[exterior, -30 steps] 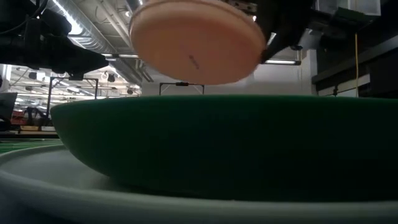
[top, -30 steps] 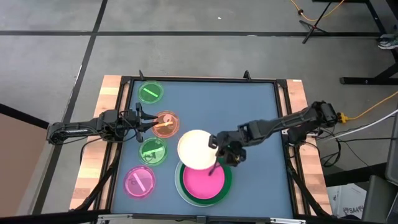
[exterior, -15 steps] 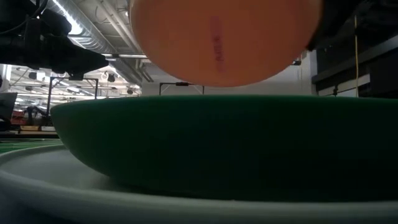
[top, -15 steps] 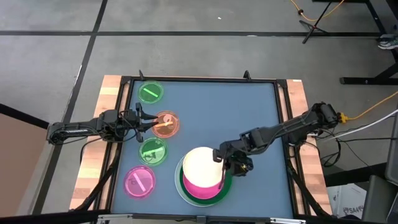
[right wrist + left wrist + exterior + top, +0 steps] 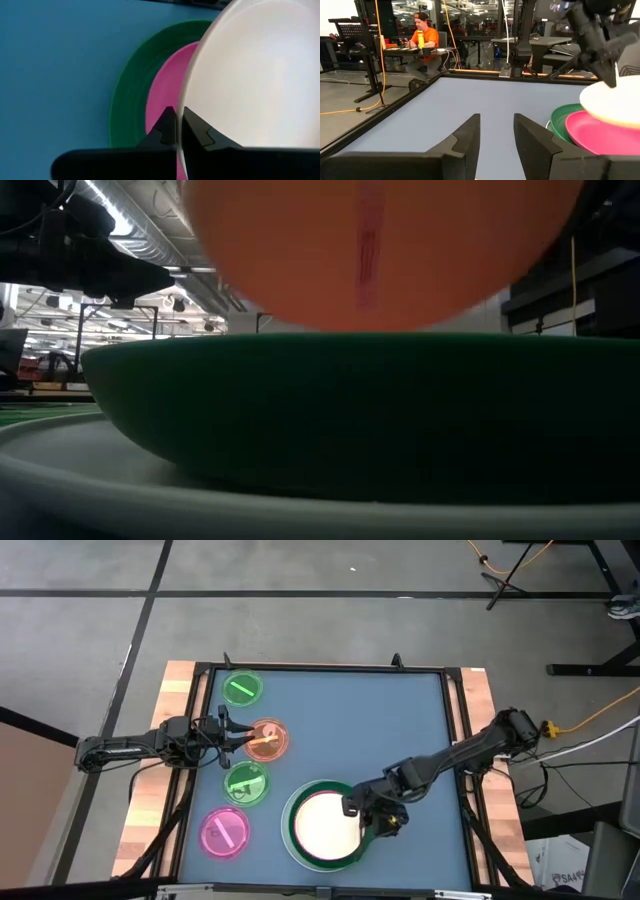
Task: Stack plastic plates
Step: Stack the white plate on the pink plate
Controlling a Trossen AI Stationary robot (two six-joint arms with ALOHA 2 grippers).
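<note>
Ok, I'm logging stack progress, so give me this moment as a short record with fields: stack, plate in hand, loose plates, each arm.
stack: white plate, dark green plate, pink plate
plate in hand: cream plate, over the stack, not released
right gripper: fingers shut on the cream plate's rim
left gripper: open, at the orange plate
loose plates: two translucent green plates, magenta plate

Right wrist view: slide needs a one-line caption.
Right gripper pinches the cream plate by its rim above the pink plate and dark green plate.
</note>
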